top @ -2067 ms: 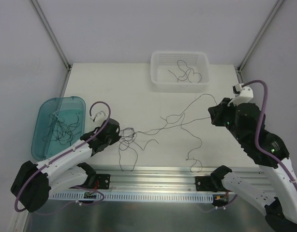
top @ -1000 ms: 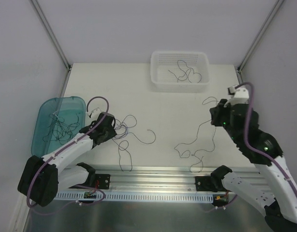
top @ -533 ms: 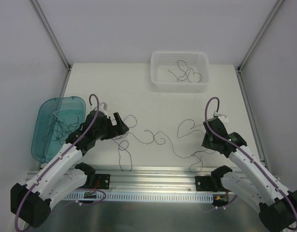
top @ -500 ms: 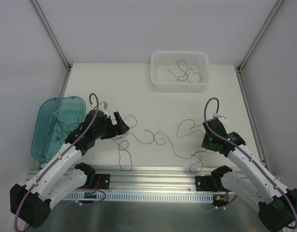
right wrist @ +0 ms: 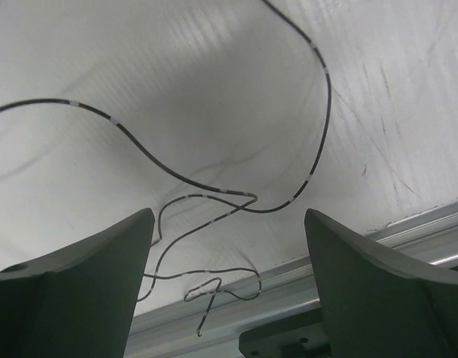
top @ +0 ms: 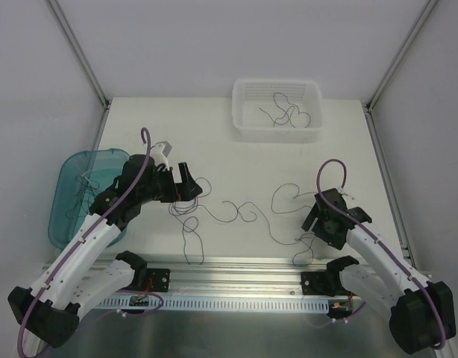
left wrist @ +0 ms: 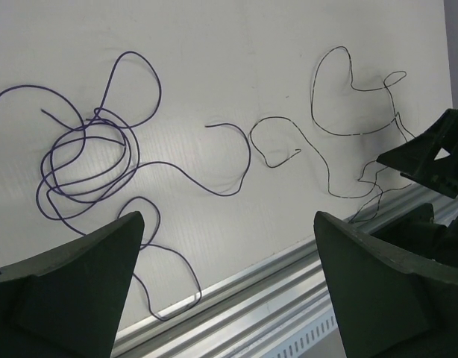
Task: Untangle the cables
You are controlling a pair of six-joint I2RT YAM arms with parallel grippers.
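Both grippers hung spread, gripping nothing. Purple cables [left wrist: 86,139] lay looped on the surface [top: 214,142] below the left gripper [left wrist: 225,224]. A black cable [right wrist: 214,192] curled loose beneath the right gripper [right wrist: 229,216].

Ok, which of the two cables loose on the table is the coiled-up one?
The purple cable on the left, looped over itself several times; the black cable lies in open curves.
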